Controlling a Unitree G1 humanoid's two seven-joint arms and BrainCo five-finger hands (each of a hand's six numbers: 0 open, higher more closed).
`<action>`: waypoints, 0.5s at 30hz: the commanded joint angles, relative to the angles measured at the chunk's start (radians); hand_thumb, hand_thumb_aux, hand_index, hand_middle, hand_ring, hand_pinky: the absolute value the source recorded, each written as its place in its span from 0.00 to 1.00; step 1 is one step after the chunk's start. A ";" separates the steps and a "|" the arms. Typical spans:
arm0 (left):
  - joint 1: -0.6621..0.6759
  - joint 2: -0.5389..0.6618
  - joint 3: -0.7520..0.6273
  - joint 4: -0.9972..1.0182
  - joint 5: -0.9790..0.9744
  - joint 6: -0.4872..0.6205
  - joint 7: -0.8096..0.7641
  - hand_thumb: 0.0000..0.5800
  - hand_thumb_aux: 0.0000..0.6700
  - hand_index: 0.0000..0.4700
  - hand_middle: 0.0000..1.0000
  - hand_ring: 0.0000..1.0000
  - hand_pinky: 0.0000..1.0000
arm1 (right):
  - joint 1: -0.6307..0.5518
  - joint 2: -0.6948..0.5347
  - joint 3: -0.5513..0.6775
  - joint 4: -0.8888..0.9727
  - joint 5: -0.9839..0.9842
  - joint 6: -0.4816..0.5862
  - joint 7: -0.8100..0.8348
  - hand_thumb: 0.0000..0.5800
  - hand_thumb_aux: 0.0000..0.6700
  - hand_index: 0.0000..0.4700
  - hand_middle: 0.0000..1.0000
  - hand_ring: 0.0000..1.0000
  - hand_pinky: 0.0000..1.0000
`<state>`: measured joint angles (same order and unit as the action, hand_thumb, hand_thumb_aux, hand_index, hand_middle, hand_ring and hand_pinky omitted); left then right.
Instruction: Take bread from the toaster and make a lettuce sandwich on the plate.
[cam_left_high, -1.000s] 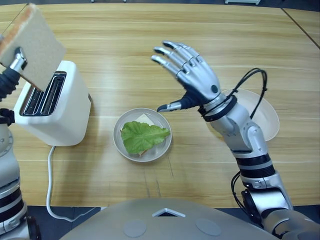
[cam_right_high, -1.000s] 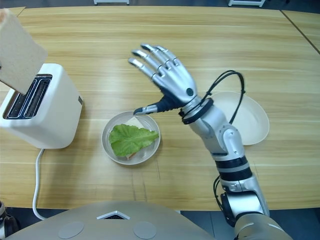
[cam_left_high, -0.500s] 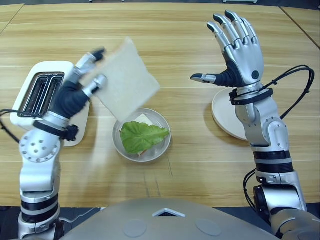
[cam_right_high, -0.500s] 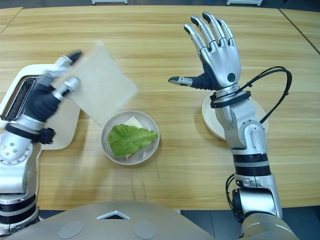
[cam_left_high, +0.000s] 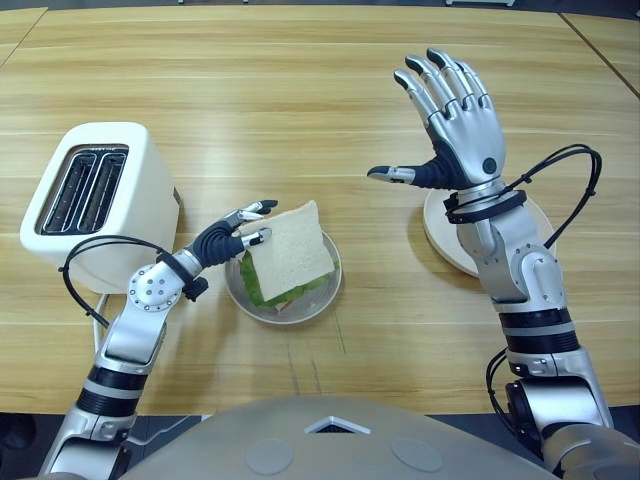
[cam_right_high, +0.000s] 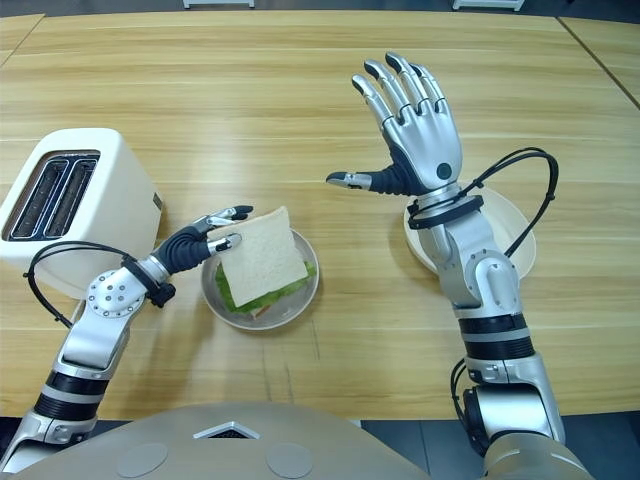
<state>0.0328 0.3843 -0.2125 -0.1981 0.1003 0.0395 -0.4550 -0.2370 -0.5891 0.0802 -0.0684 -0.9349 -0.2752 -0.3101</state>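
The white toaster (cam_left_high: 100, 208) stands near the left edge of the desk (cam_left_high: 300, 100), both slots empty. Right of it, toward the front edge, the round grey plate (cam_left_high: 284, 315) holds green lettuce (cam_left_high: 251, 283), mostly covered by a pale, slightly tilted bread slice (cam_left_high: 290, 255).

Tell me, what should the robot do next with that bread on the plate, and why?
Probably let go: open the fingers of the left hand and draw that hand back toward the toaster. The bread slice already lies over the lettuce in the plate, with the fingers pinching its left edge. The right hand is raised, open, holding nothing.
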 joint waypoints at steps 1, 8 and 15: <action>-0.025 0.004 -0.025 0.087 0.079 -0.027 0.041 0.85 0.61 0.61 0.00 0.00 0.00 | 0.006 -0.002 0.015 -0.009 0.001 0.002 0.016 0.00 0.00 0.00 0.00 0.00 0.00; 0.008 0.042 -0.002 -0.004 0.153 0.004 0.060 0.00 0.00 0.00 0.00 0.00 0.00 | 0.008 -0.012 0.016 -0.009 0.003 -0.004 0.017 0.00 0.00 0.00 0.00 0.00 0.00; 0.018 0.044 0.150 -0.368 0.228 0.076 0.130 0.00 0.00 0.00 0.00 0.00 0.00 | 0.007 -0.026 0.029 -0.004 0.005 -0.024 0.027 0.00 0.00 0.00 0.00 0.00 0.00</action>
<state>0.0546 0.4337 -0.1369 -0.4518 0.3405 0.0867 -0.3464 -0.2338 -0.5982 0.0940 -0.0696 -0.9339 -0.2805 -0.3023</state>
